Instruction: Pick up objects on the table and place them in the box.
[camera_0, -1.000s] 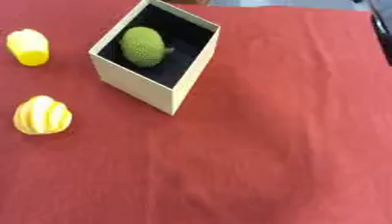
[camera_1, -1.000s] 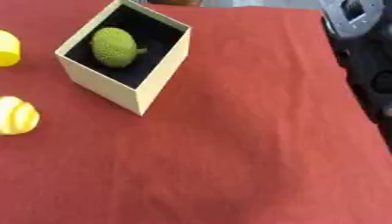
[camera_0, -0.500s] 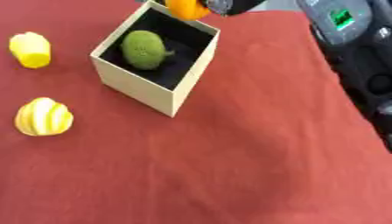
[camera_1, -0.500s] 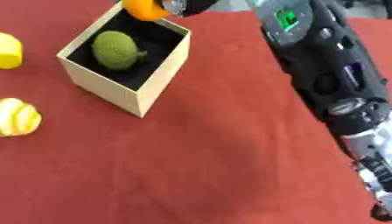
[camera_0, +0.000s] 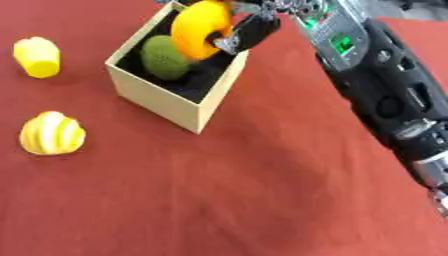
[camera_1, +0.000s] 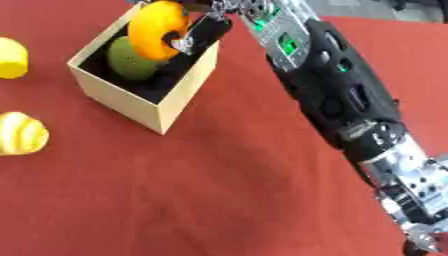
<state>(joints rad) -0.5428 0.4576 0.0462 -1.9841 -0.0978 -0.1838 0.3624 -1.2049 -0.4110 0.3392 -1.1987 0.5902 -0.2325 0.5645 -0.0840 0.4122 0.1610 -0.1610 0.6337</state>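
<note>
Far left edge of the counter (camera_0: 262, 200), red cloth: a plain yellow piece (camera_0: 37, 57) toward the far corner, and nearer me a yellow-and-white striped round piece (camera_0: 52, 134), both well apart from the box. The box (camera_0: 166, 102), pale card with a dark lining, sits toward the far left and already holds a green round fruit (camera_0: 164, 56). Directly over its opening I have the orange object (camera_0: 200, 29), held clear of the rim by my right hand (camera_0: 249, 26), whose fingers (camera_0: 225, 42) are curled round it; the right arm comes in from the near right. My left hand shows in neither eye. Judgement: the orange piece looks like a smooth, light, rigid toy fruit, likely slippery, so best held across its widest part. Space beside the green fruit is tight, so release low over the free corner. The striped piece should take a similar wrap around its middle.
</note>
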